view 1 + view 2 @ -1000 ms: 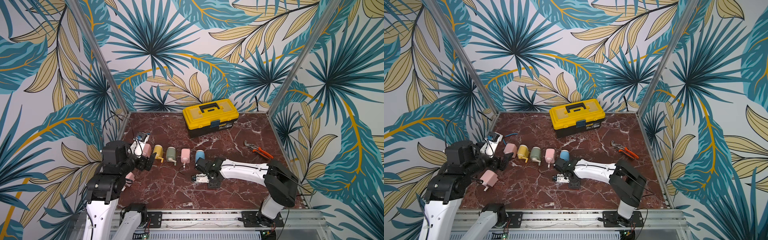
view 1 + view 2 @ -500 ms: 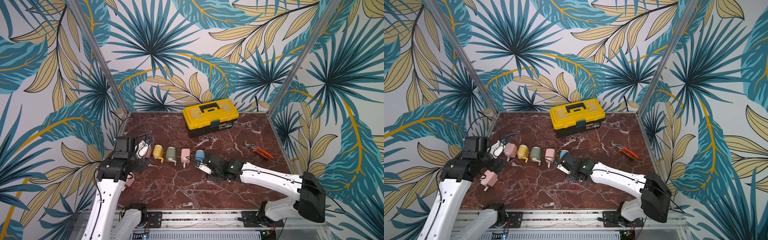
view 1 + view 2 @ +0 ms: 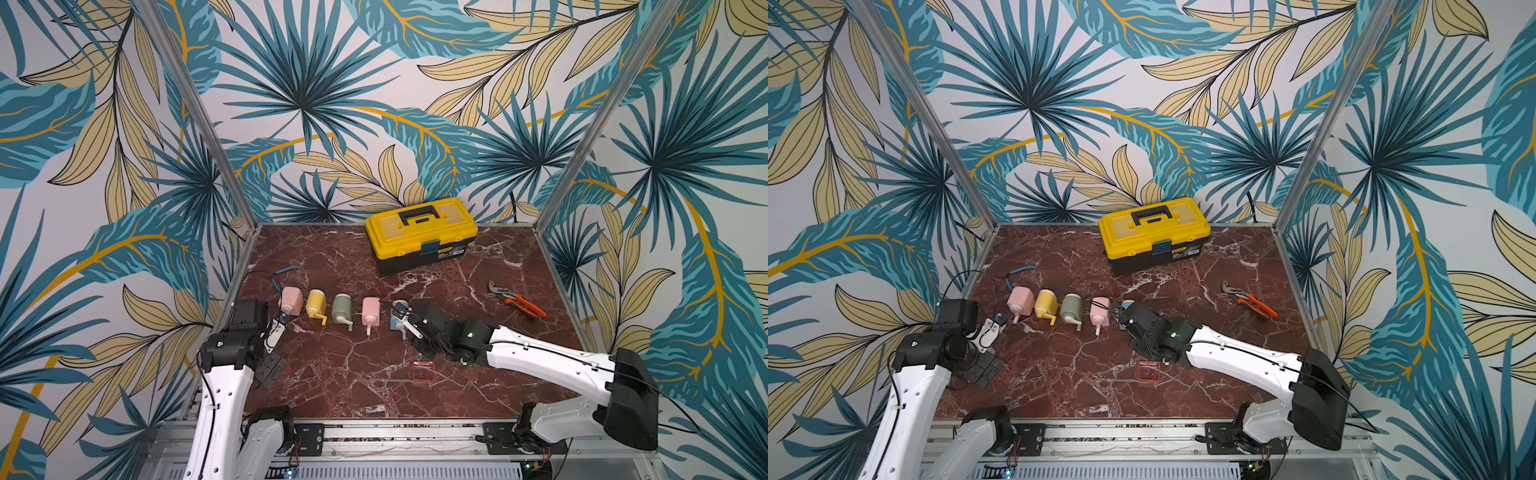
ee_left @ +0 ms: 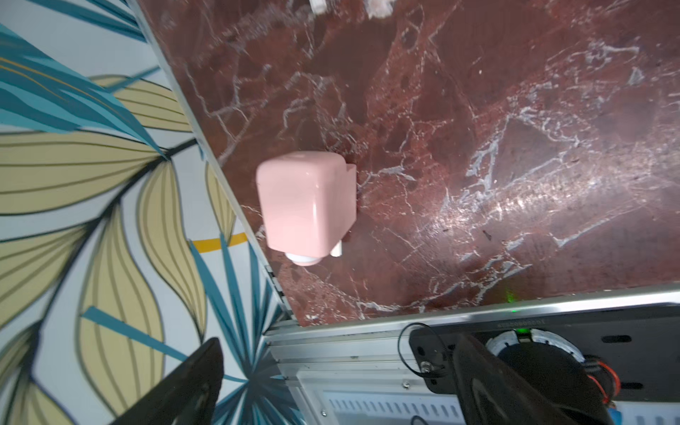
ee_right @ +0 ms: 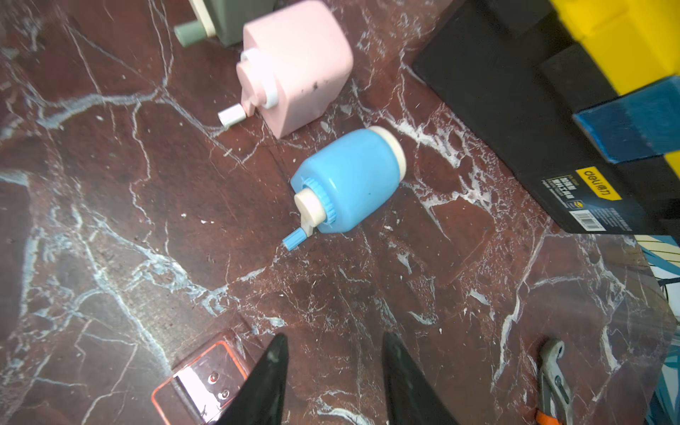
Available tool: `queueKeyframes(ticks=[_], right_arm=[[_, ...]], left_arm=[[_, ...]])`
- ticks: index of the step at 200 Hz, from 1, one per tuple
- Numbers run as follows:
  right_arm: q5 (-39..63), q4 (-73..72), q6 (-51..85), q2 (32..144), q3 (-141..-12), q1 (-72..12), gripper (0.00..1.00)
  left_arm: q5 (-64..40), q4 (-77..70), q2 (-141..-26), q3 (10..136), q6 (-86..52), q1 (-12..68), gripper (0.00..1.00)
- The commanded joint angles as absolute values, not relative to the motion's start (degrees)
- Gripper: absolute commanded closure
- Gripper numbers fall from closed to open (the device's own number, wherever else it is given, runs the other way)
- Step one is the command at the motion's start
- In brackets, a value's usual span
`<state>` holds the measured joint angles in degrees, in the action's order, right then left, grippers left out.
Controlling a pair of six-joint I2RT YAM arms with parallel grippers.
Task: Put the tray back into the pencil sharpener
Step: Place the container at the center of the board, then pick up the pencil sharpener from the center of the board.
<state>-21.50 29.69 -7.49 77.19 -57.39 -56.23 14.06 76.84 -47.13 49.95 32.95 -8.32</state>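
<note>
Tray [image 3: 424, 371] flat on tabletop [image 3: 340, 374], loose, at 6 o'clock from blue sharpener [image 3: 397, 323] in both top views. My right pincer [image 5: 333, 338] raised well above table, away from tray, jaws apart, empty. Left pincer [image 4: 338, 340] spread wide, pink sharpener [image 4: 307, 206] ahead, untouched.

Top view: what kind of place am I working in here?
Probably a staged robot test cell, not a real workshop: marble-look table boxed in by leaf-print panels on aluminium posts, with pencil sharpeners lined up.
</note>
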Motion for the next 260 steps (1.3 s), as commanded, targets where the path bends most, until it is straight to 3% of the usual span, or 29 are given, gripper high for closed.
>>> queueKeyframes(ticks=[1,72,213,260], right_arm=[[-20.29,27.54,-3.53,72.15,-55.11,-56.12,0.56],[-17.07,27.90,-4.83,68.04,-52.49,-56.09,0.56],[-19.06,30.50,-3.51,63.28,-50.28,-56.10,0.57],[-20.21,29.49,-3.86,63.80,-50.69,-56.12,0.58]], left_arm=[[11.67,77.15,-46.76,47.43,31.82,-11.75,0.00],[15.52,70.17,-48.68,47.54,31.43,-17.94,0.00],[8.55,55.78,-70.86,51.26,31.45,-25.47,0.00],[4.62,54.07,-75.29,51.09,29.82,-25.74,0.08]])
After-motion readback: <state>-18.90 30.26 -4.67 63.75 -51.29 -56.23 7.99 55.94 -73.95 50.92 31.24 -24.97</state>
